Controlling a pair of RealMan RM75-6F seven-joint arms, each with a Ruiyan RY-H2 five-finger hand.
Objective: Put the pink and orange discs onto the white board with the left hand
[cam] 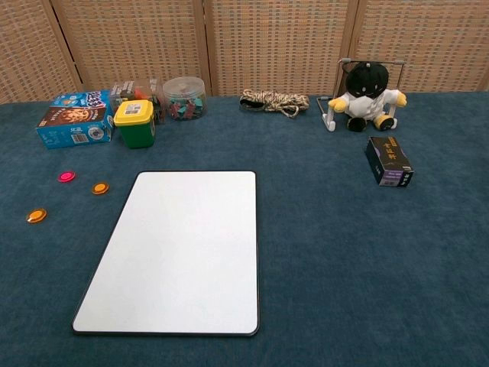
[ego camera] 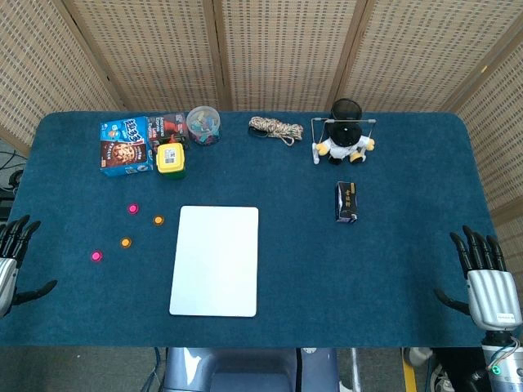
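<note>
2 pink discs [ego camera: 133, 208], 2 orange discs [ego camera: 158, 220] off white board [ego camera: 215, 260]; left hand [ego camera: 12, 257] & right hand [ego camera: 486, 278] spread, empty.

The left hand [ego camera: 12, 253] is cut off by the head view's edge; print on the cookie box [ego camera: 125, 145] is illegible.

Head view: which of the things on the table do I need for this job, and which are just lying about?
Needed:
pink discs and
orange discs and
white board
left hand, open

Lying about:
biscuit box
green-and-yellow tub
clip jar
rope coil
plush toy
small dark box
right hand, open
</note>
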